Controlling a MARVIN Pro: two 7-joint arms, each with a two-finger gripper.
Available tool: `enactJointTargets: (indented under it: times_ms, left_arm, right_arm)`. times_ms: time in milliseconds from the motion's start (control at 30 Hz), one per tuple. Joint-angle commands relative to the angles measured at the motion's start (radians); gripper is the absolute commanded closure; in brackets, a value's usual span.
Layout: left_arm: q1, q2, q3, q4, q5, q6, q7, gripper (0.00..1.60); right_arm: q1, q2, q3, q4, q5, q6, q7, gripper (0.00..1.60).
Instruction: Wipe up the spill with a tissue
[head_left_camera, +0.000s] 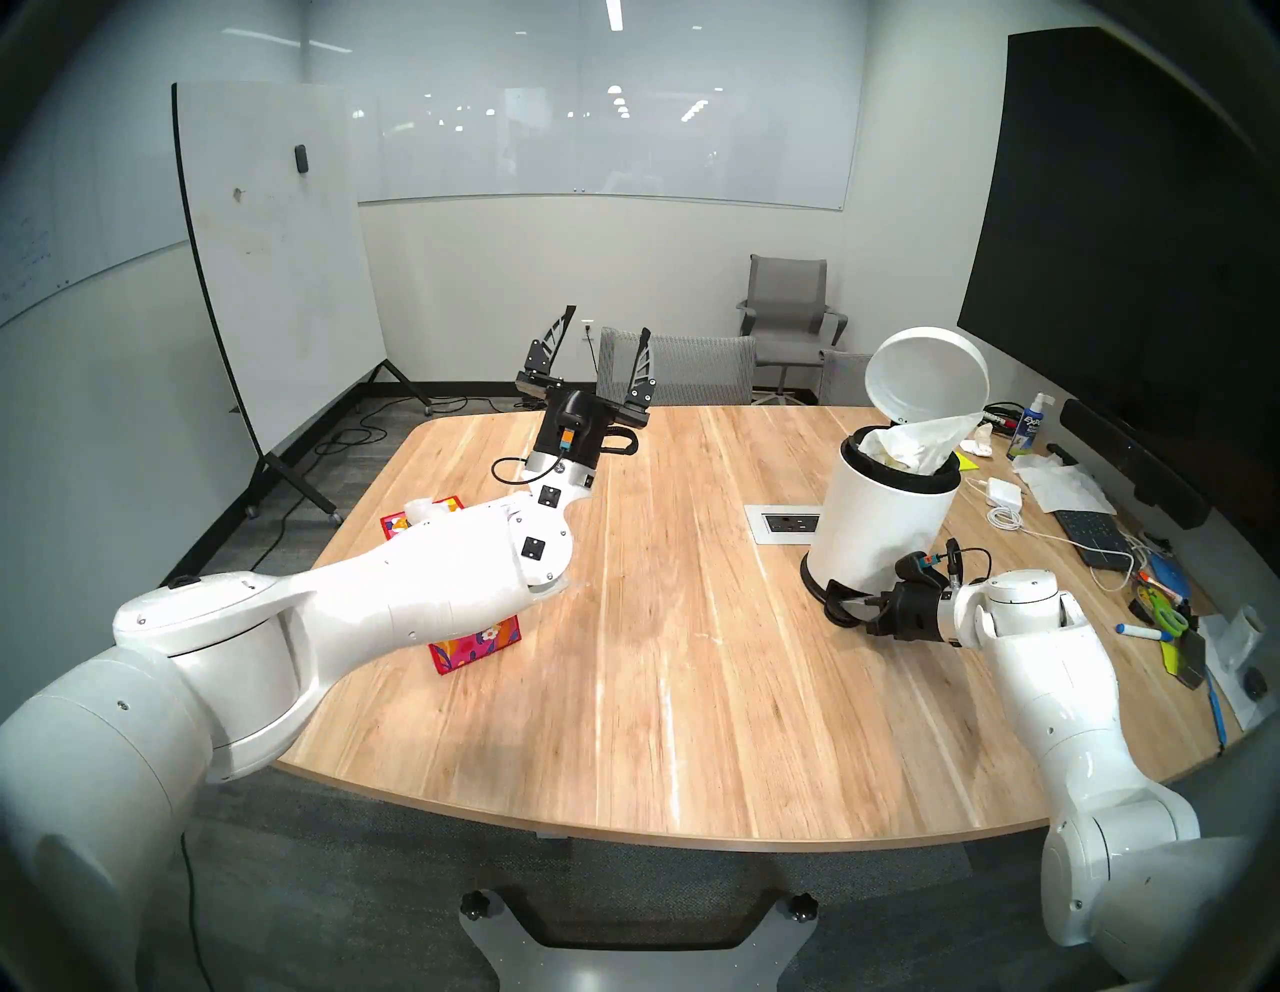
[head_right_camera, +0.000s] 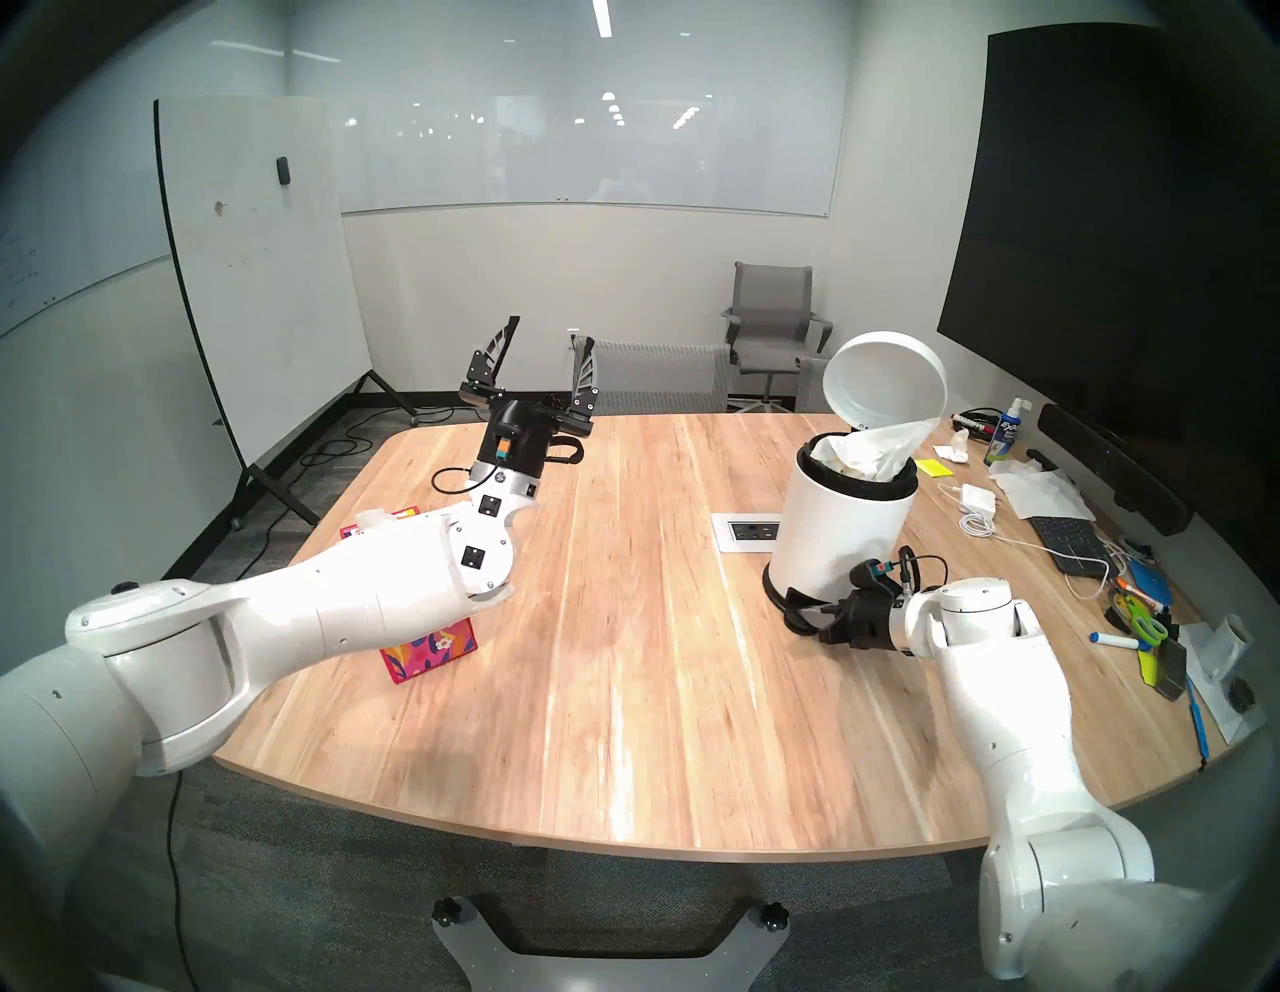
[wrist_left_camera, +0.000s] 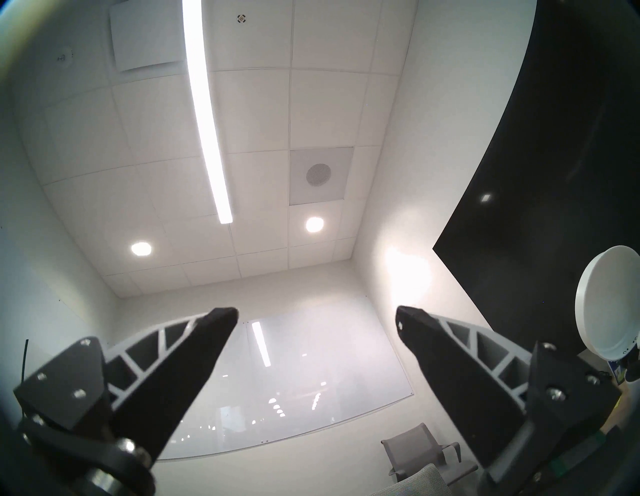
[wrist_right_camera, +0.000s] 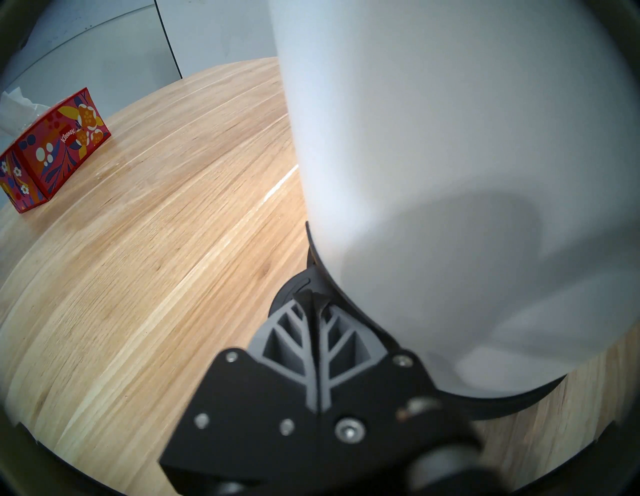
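The left gripper (head_left_camera: 607, 325) is raised above the far left part of the table, pointing upward toward the ceiling, its two fingers spread wide with nothing between them; in its wrist view the fingers (wrist_left_camera: 194, 353) frame only ceiling tiles, a strip light and a glass board on the wall. The right gripper (wrist_right_camera: 313, 298) is fully closed, its fingers pressed together with their tips resting on the black pedal (wrist_right_camera: 294, 287) at the foot of the white bin (head_left_camera: 883, 533), holding nothing. The bin's lid (head_left_camera: 925, 377) stands tipped open, and crumpled white tissue (head_left_camera: 907, 443) fills the bin's mouth, one edge trailing up toward the lid. A red flowered tissue box (wrist_right_camera: 55, 145) sits near the table's left edge, partly hidden under the left arm in the head views, with a white sheet (wrist_right_camera: 15, 107) poking from its top. The wooden table (head_left_camera: 692, 658) shows pale grain streaks, and I cannot make out any wet patch on it for certain. A power outlet panel (head_left_camera: 786, 523) is set into the middle of the table, just left of the bin. The right end is cluttered with markers, a spray bottle (head_left_camera: 1028, 433), cables and a keyboard. A rolling whiteboard (head_left_camera: 277, 263) stands at the left, grey chairs (head_left_camera: 789, 312) at the back, and a dark screen (head_left_camera: 1122, 242) hangs on the right wall.
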Motion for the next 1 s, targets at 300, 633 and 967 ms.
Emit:
enactJointTargets:
  times_ms: [300,633,967]
  left_arm:
    - [0.022,0.229,0.035,-0.282,-0.039,0.001,-0.056,0.00]
    - [0.024,0.322,0.073,-0.433,-0.208,0.092,-0.161,0.00]
    - [0.004,0.417,0.110,-0.593,-0.345,0.207,-0.257,0.00]
  right_arm:
    - [-0.031,0.009,-0.007,0.021,-0.016,0.009,-0.015,1.60]
    - [-0.032,0.009,-0.009,0.020,-0.019,0.010,-0.019,1.60]
    - [-0.033,0.010,-0.011,0.019,-0.020,0.013,-0.024,1.60]
